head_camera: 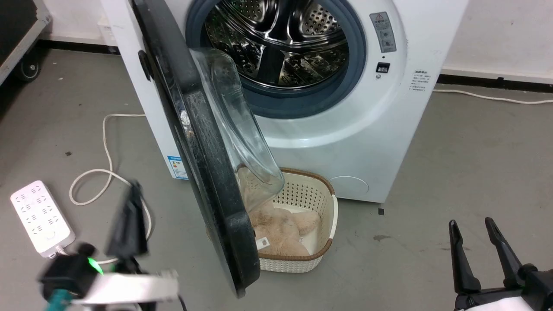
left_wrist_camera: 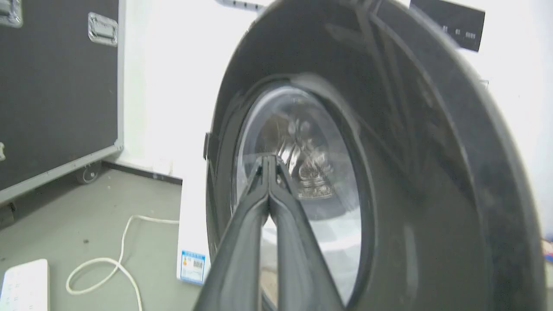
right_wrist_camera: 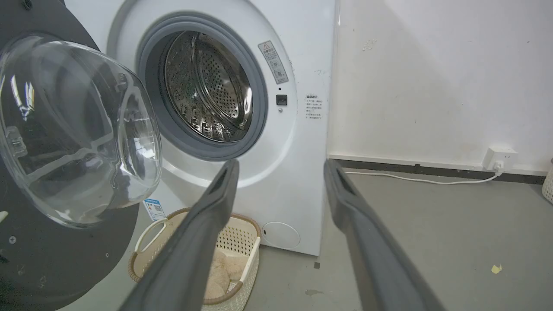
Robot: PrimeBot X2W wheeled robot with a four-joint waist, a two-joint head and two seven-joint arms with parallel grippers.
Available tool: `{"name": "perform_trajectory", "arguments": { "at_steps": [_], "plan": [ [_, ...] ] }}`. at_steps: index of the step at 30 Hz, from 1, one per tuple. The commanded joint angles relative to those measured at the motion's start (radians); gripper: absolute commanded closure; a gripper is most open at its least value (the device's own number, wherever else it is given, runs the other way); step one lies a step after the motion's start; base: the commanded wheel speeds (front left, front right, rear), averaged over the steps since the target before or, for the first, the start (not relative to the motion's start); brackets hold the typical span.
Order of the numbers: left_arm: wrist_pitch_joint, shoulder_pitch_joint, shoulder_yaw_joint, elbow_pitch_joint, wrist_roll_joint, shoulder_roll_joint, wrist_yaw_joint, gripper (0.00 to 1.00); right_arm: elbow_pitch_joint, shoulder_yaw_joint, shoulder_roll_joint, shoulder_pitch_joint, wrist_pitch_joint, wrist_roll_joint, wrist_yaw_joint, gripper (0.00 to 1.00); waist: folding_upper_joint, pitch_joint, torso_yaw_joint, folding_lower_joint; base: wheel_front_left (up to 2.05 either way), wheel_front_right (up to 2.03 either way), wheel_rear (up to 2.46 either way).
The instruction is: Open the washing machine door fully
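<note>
Low on the floor's left, by a white power strip [head_camera: 41,216], the left gripper [left_wrist_camera: 268,164] points its fingers, pressed together, at the outer face of the washing machine door [head_camera: 203,172]; contact cannot be told. The door stands swung half out from the left side of the washing machine [head_camera: 367,129], above a cream basket [head_camera: 322,190]. Lower right, the right gripper [head_camera: 468,222] points upward with its fingers spread, empty.

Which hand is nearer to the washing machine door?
Left. The left hand, shut, is just off the outer face of the washing machine door, pointing at it; the right hand, open, is far off on its inner side.
</note>
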Motion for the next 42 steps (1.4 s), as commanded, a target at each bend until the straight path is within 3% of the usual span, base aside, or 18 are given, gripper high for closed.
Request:
{"name": "perform_trajectory", "arguments": {
  "at_steps": [1,8,17,23,28,36,42],
  "plan": [
    [-0.005,-0.027,0.007,-0.033,-0.002,-0.001,0.007,1.00,0.002,0.000,0.004,-0.008,-0.006,0.006,0.001,0.00,0.0000,-0.002,0.003,0.0000,0.00,0.00,0.00],
    [-0.005,-0.112,-0.021,-0.258,0.007,-0.005,0.024,1.00,0.002,0.003,0.004,-0.007,-0.010,0.045,0.001,0.00,0.0000,-0.012,0.007,0.0000,0.00,0.00,0.00],
    [0.110,-0.096,-0.273,-0.384,0.033,-0.006,0.013,1.00,0.008,0.009,0.004,-0.012,-0.014,0.059,0.001,0.00,0.0000,-0.001,0.003,0.0000,0.00,0.00,0.00],
    [0.169,-0.007,-0.417,-0.286,0.019,-0.006,0.006,1.00,0.012,0.009,0.004,-0.024,-0.017,0.060,0.001,0.00,0.0000,0.017,0.000,0.0000,0.00,0.00,0.00],
    [0.221,0.030,-0.478,-0.147,0.052,0.015,0.009,1.00,0.016,0.012,0.004,-0.032,-0.018,0.061,0.001,0.00,0.0000,0.028,-0.003,0.0000,0.00,0.00,0.00],
    [0.177,0.030,-0.410,0.027,0.034,0.010,0.089,1.00,0.023,0.014,0.004,-0.034,-0.018,0.060,0.001,0.00,0.0000,0.046,0.021,0.0000,0.00,0.00,0.00],
    [0.151,0.020,-0.406,0.072,0.029,0.014,0.089,1.00,0.032,0.013,0.004,-0.025,-0.017,0.064,0.001,0.00,0.0000,0.034,0.094,0.0000,0.00,0.00,0.00]
  ]
}}
